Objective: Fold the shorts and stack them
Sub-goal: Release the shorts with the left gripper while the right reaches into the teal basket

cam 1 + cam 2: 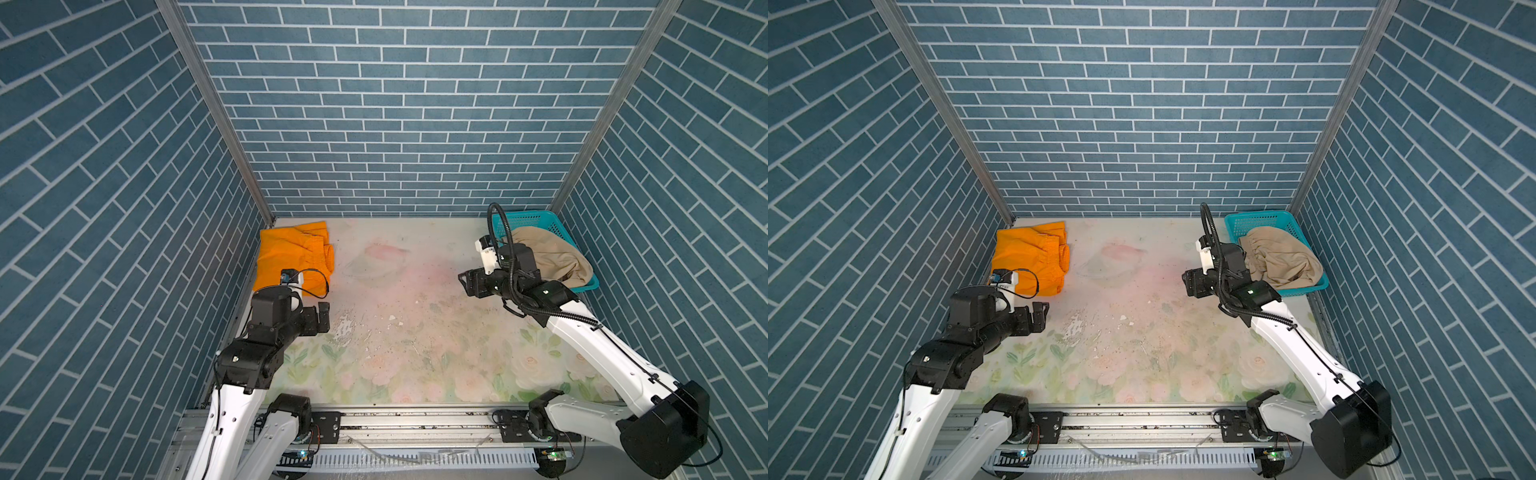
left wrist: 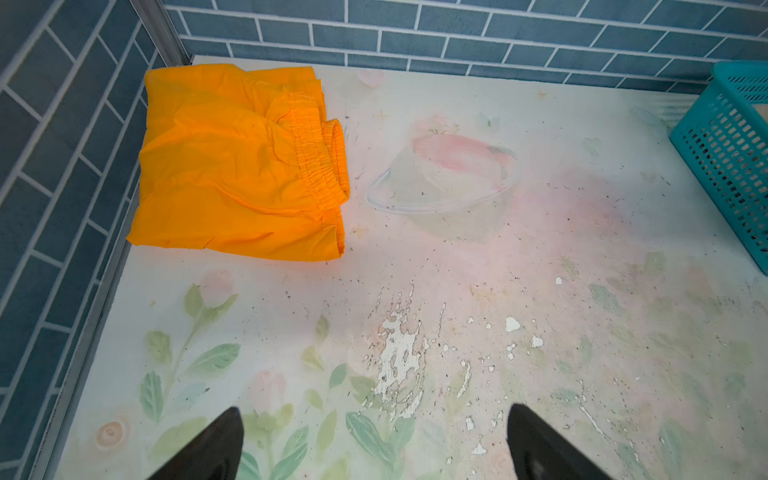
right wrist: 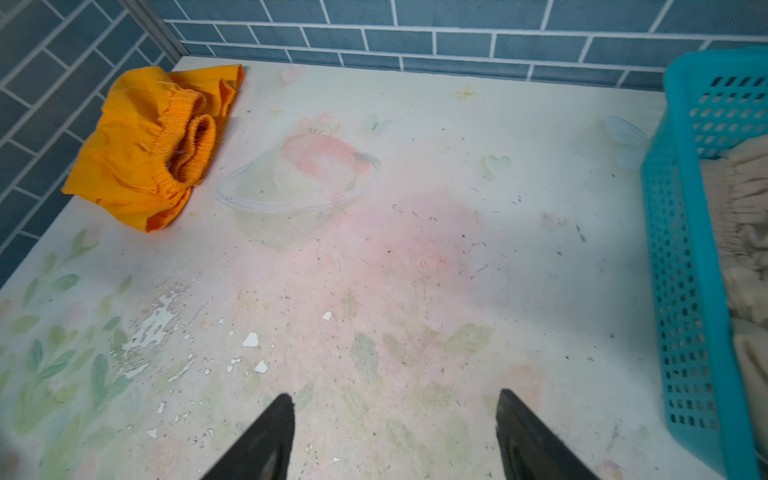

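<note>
The orange shorts (image 1: 291, 257) (image 1: 1030, 257) lie folded in the far left corner of the table, waistband toward the middle; both wrist views show them (image 2: 232, 166) (image 3: 145, 153). The beige shorts (image 1: 552, 257) (image 1: 1283, 259) lie crumpled in the teal basket (image 1: 523, 217), and the right wrist view catches their edge (image 3: 744, 216). My left gripper (image 1: 322, 309) (image 2: 374, 409) hovers open just in front of the orange shorts, holding nothing. My right gripper (image 1: 467, 282) (image 3: 394, 392) is open and empty over the table, just left of the basket.
The teal basket (image 1: 1258, 217) (image 2: 731, 145) (image 3: 681, 249) stands in the far right corner against the wall. Blue brick walls close the table (image 1: 415, 332) on three sides. A metal rail (image 1: 415, 419) runs along the front edge.
</note>
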Robot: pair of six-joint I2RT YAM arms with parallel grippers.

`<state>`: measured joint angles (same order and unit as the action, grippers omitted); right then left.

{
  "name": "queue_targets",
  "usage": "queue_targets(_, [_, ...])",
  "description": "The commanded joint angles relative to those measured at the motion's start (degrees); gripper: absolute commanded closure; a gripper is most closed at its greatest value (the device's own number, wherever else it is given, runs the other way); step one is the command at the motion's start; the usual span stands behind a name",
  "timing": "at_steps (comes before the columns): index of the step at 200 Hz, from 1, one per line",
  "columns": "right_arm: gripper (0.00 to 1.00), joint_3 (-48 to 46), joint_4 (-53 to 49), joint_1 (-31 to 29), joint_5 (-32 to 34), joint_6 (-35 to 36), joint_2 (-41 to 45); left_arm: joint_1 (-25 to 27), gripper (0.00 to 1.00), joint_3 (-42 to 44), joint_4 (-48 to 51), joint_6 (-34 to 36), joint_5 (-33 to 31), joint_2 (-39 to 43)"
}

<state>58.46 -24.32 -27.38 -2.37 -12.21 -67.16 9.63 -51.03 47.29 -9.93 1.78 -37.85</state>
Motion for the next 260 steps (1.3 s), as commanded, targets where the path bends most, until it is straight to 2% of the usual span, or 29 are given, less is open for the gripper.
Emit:
queue_targets(1, [0.21, 1.68, -4.51, 3.92, 5.25, 3.55, 1.27, -0.05, 0.0, 0.13, 0.32, 1.19, -1.45, -1.27])
queue_targets(17, [0.19, 3.25, -7.55, 8.26, 5.83, 3.24, 0.93, -0.05, 0.0, -0.11, 0.7, 1.32, -2.42, -3.85])
queue_targets(37, [0.15, 5.07, -8.88, 12.24, 6.07, 3.28, 0.72, -0.05, 0.0, -1.27, 1.3, 1.15, 0.3, -7.72])
queue_targets(58, [0.14, 8.65, -11.39, 15.98, 9.88, 4.32, -1.11, -0.05, 0.0, -1.67, 2.57, 1.06, -0.47, -10.68])
queue_targets(79, [0.11, 12.56, -13.32, 21.14, 10.38, 4.13, -4.71, -0.14, 0.0, -1.85, 3.08, 1.22, -1.79, -11.9])
queue_targets(103, [0.11, 17.94, -14.75, 25.24, 8.9, 3.83, -12.01, -0.14, 0.0, -1.41, 2.17, 1.93, 1.02, -11.08])
queue_targets(155, [0.12, 29.21, -16.91, 28.75, 9.72, 2.98, -28.55, -0.14, 0.0, -1.1, 1.94, 2.29, 0.97, -8.55])
queue_targets(193, [0.13, 35.9, -21.49, 29.24, 12.66, 5.69, -38.73, -0.14, 0.0, -1.09, 1.84, 2.01, 1.33, -8.01])
queue_targets(219, [0.13, 36.41, -21.73, 29.22, 17.24, 7.66, -42.6, -0.14, 0.0, -1.18, 1.93, 2.02, 1.48, -8.53])
queue_targets(260, [0.14, 36.29, -20.52, 30.13, 16.64, 8.08, -48.43, -0.14, 0.0, -1.2, 1.93, 2.02, 1.65, -8.64])
